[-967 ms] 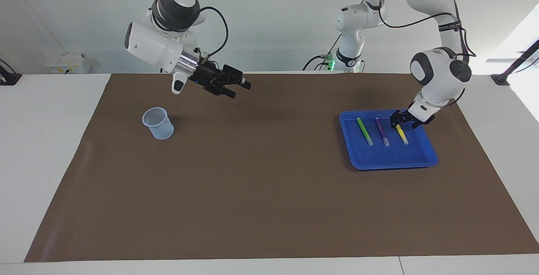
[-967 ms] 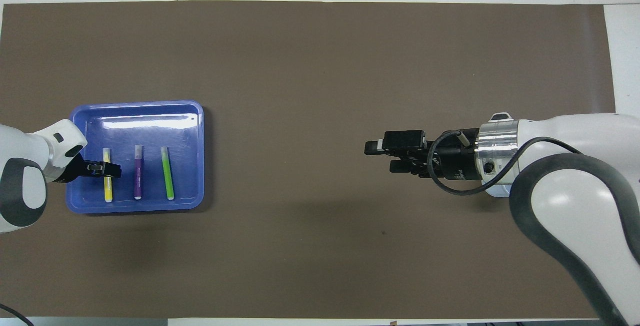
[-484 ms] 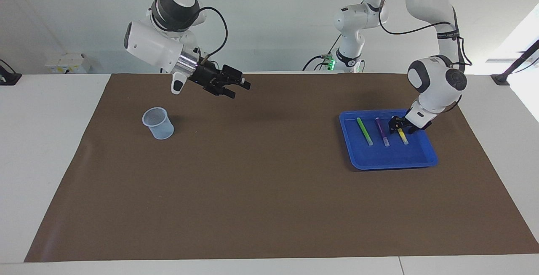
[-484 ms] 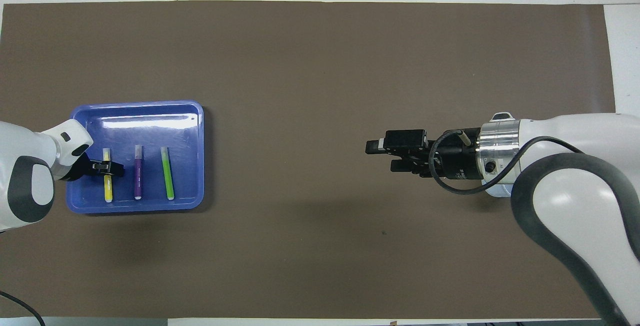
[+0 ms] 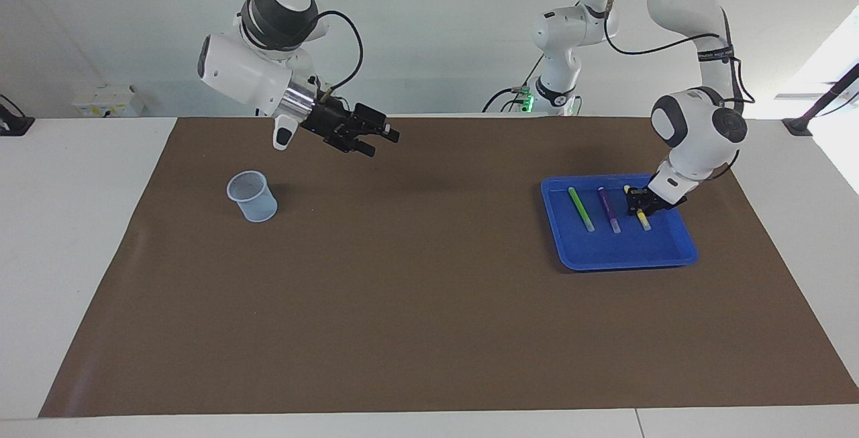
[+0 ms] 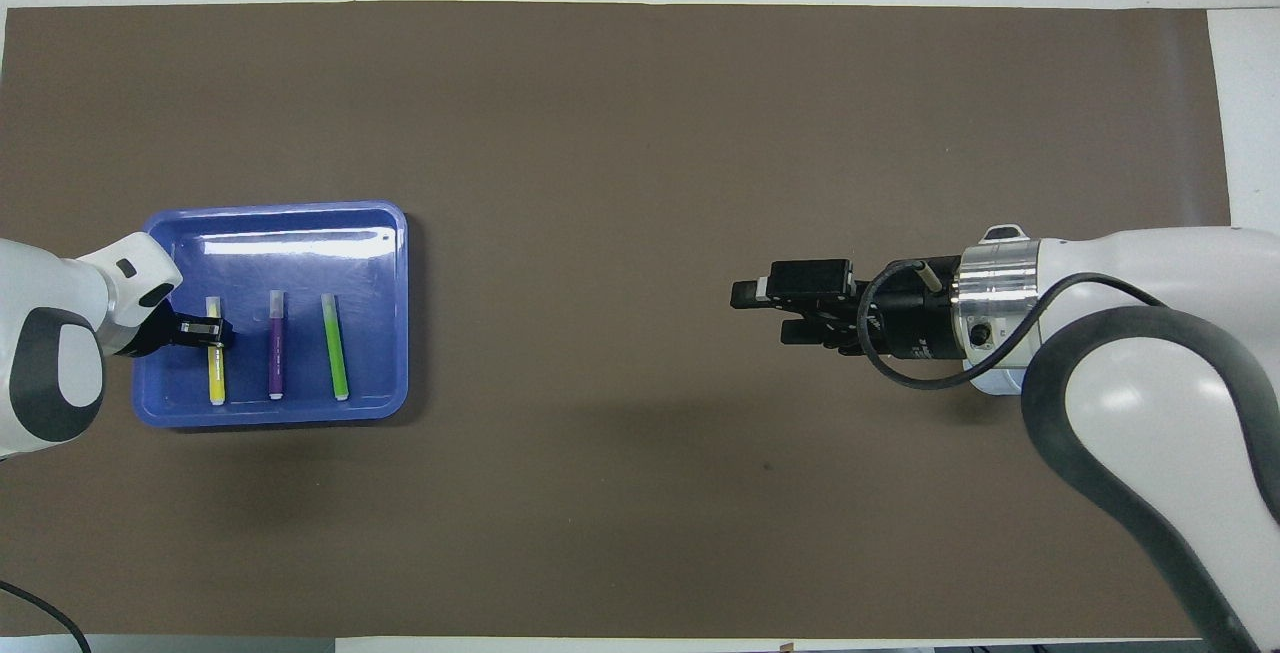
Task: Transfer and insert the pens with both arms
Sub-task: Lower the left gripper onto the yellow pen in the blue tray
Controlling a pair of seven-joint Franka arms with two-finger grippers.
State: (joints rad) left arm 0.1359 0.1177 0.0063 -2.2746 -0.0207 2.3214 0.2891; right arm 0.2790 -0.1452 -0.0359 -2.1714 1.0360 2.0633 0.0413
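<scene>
Left gripper (image 5: 637,207): down in blue tray (image 5: 683,250), fingers closing around yellow pen (image 6: 215,380).
Purple pen (image 5: 609,210), green pen (image 5: 581,208): lying beside it in tray.
Right gripper (image 5: 382,138): waits, jaws apart, empty, over mat (image 5: 429,304).

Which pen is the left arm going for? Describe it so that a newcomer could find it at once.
Find the blue tray on the brown mat, toward the left arm's end of the table. Three pens lie side by side in it. It is the yellow pen, the outermost one, with the left gripper down on it; the purple pen and green pen lie untouched.
</scene>
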